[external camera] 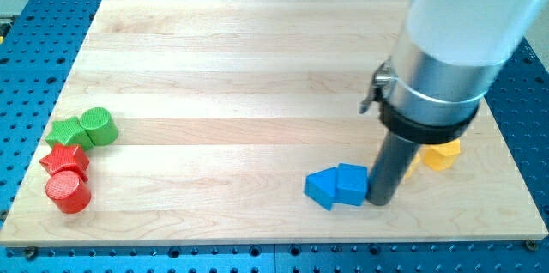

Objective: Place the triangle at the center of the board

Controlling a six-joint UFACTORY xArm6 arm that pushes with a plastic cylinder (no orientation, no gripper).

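Two blue blocks sit touching near the board's bottom edge, right of the middle: a triangle-like blue block (320, 189) on the left and a blue cube-like block (350, 184) on the right. My tip (380, 202) rests on the board right against the right side of that blue block. A yellow block (441, 154) lies just right of the rod, partly hidden behind the arm; its shape is unclear.
At the view's left edge of the wooden board (257, 67) stand a green star-like block (65, 132), a green cylinder (99, 125), a red star-like block (65, 160) and a red cylinder (68, 192). The arm's wide white body covers the top right.
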